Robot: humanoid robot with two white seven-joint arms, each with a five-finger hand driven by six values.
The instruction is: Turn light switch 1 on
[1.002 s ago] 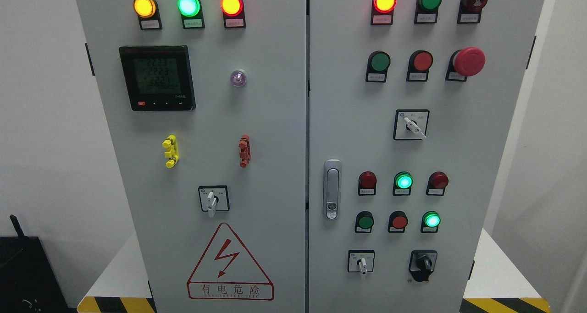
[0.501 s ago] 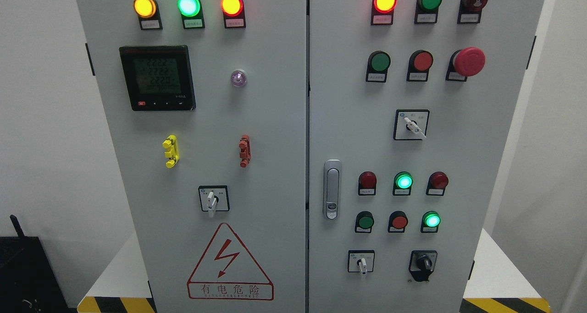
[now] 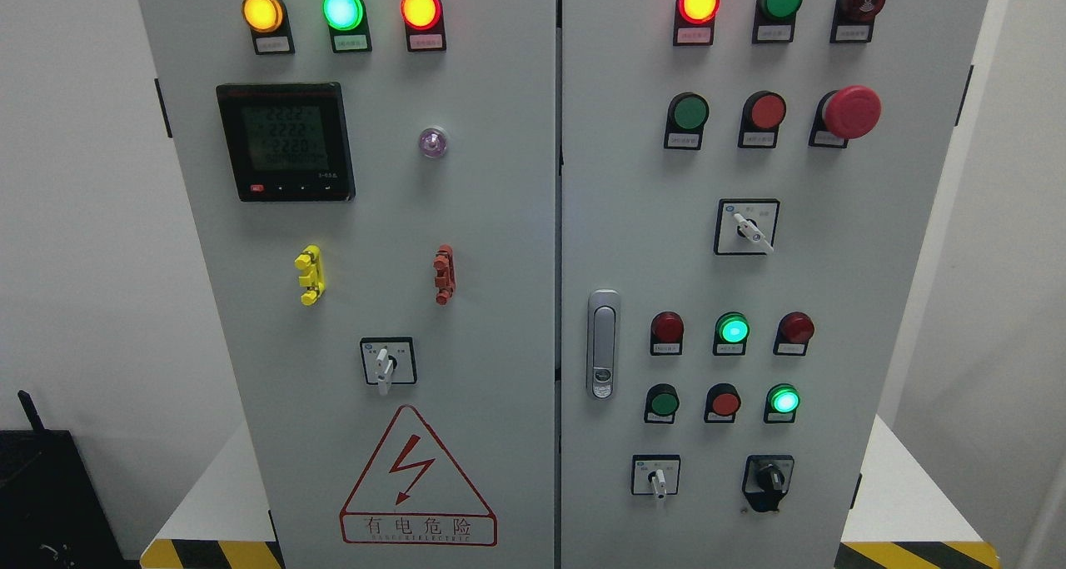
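Head view shows the tall grey metal control cabinet (image 3: 466,219) filling the frame, and almost nothing differs from the pictures a moment earlier: the digits on the black-framed digital meter (image 3: 286,142) in the cabinet's upper left flicker, while every lamp and knob is as it was. Neither arm has come into the picture, so whether the fingers are released or clenched cannot be told. Even so, the reach has begun and the task is, by my judgement, at its very start

Which control is "light switch 1" cannot be read, the label print being too small. Candidates are the white-handled rotary selector on a black-edged square plate (image 3: 388,361) on the cabinet's left door just above the red triangular lightning warning sign (image 3: 418,477), a similar small white selector (image 3: 656,475) at the lower part of the right door, and the black rotary knob (image 3: 768,477) beside it. The lit round green lamp (image 3: 732,330) and its lit green neighbour (image 3: 784,400) sit just above those two
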